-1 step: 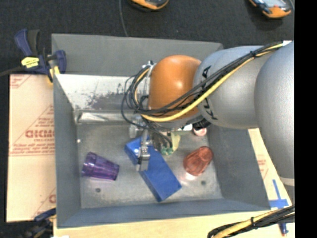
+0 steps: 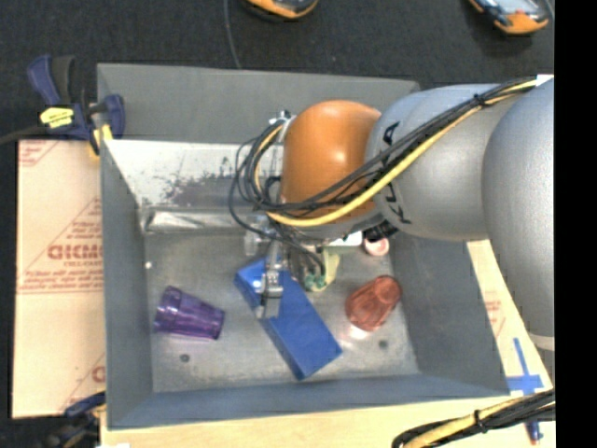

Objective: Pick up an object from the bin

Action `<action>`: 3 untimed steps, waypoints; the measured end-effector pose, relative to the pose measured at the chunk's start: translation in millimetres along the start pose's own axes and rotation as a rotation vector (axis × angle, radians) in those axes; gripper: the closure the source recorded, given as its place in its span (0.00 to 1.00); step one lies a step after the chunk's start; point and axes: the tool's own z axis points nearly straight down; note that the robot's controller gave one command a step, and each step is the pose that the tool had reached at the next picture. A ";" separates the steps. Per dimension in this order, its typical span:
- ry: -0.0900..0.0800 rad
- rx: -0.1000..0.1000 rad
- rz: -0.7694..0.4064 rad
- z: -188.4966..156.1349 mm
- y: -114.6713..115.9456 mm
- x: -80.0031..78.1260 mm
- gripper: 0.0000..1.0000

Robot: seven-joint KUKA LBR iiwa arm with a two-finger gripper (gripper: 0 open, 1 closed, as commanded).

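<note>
In the middle of the grey metal bin (image 2: 126,250), the gripper (image 2: 271,292) of a KUKA arm (image 2: 448,185) hangs low over the upper-left end of a flat blue slab (image 2: 303,336). From this angle it cannot be told whether the gripper is open or closed, or whether it touches the slab. The slab lies flat on the bin floor, slanting from the centre toward the lower right.

Above the gripper, the wrist's rounded orange cover (image 2: 322,152) and a bundle of black and yellow cables (image 2: 308,215) hide the back part of the floor. Just right of the gripper, tucked under the wrist, sits a small green-and-white thing (image 2: 322,273), too hidden to name.

Farther right, near the slab but apart from it, a red translucent lump (image 2: 374,303) rests on the floor. Behind the lump, close under the arm, a small pink-and-white thing (image 2: 376,245) shows. Well to the left of the gripper, a purple translucent cup (image 2: 189,314) lies on its side, alone on the bare floor and clear of the slab.
</note>
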 end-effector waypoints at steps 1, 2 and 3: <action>-0.006 -0.002 -0.011 55.8 29.6 11.0 0.00; -0.007 -0.001 0.068 86.9 46.9 5.0 0.00; -0.005 -0.001 -0.099 89.2 80.9 12.0 0.00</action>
